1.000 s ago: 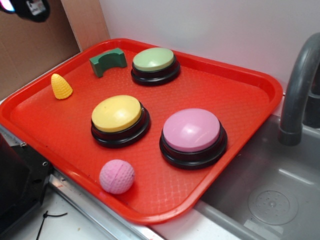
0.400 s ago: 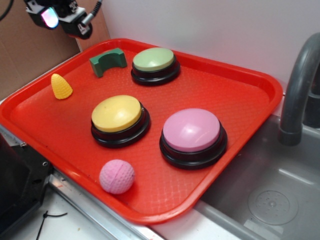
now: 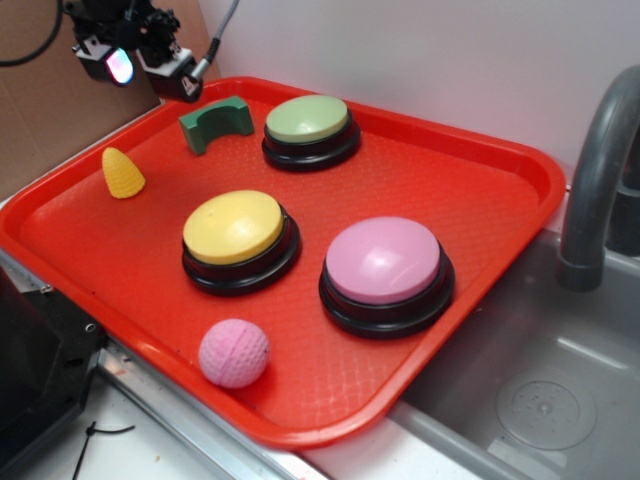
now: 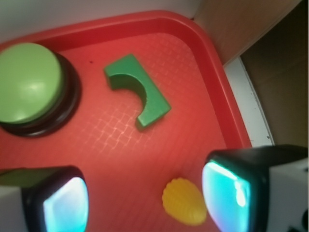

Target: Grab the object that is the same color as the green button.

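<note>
The object, a small dark green arch block (image 3: pixel 216 121) (image 4: pixel 137 90), lies on the red tray (image 3: pixel 470 180) near its far left corner. Right of it stands the green button (image 3: pixel 308 128) (image 4: pixel 29 84), pale green dome on a black base. My gripper (image 3: pixel 135 68) (image 4: pixel 145 198) hovers high above the tray's far left edge, left of the arch block and apart from it. It is open, with nothing between its glowing pads (image 4: pixel 65 203). In the wrist view the arch block lies ahead of the fingers.
A yellow cone (image 3: pixel 122 173) (image 4: pixel 184 201) sits at the tray's left. A yellow button (image 3: pixel 238 238), a pink button (image 3: pixel 385 272) and a pink ball (image 3: pixel 234 352) fill the front. A sink with a grey faucet (image 3: pixel 598 180) lies right; a brown board (image 3: pixel 60 110) stands left.
My gripper has come in from the top left corner, moving right and down toward the tray's far left edge. Nothing on the tray has moved.
</note>
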